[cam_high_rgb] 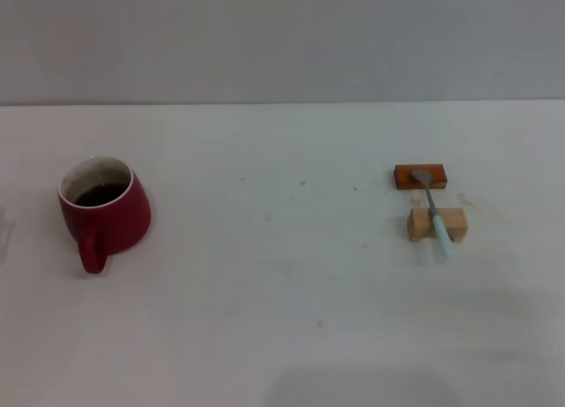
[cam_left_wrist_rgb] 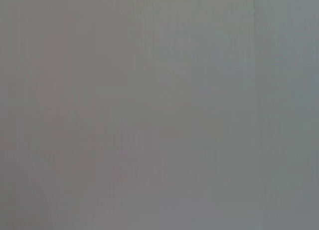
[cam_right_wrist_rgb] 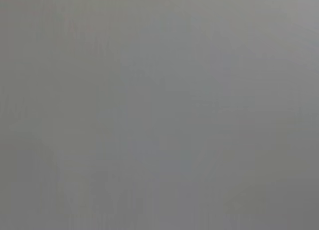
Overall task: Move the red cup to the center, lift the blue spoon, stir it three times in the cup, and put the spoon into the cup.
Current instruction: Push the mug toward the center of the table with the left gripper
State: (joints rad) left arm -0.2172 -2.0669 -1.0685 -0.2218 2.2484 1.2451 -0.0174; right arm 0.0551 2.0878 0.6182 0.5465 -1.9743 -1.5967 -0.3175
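You've got one red cup [cam_high_rgb: 104, 211] near the table's [cam_high_rgb: 282, 319] left edge, upright, dark liquid inside, handle toward the front edge. One blue spoon [cam_high_rgb: 433, 211] well apart toward the right edge, long axis front-to-back: bowl on the orange-brown block [cam_high_rgb: 420, 175], handle across the tan block [cam_high_rgb: 437, 224]. Two blocks total. Neither gripper is visible, so I can't tell their opening, but both hold nothing.

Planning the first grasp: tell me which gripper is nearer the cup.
Cannot tell: neither gripper shows in any view. The cup sits on the robot's left side of the table, so the left arm would likely be nearer; the spoon lies on the right side.
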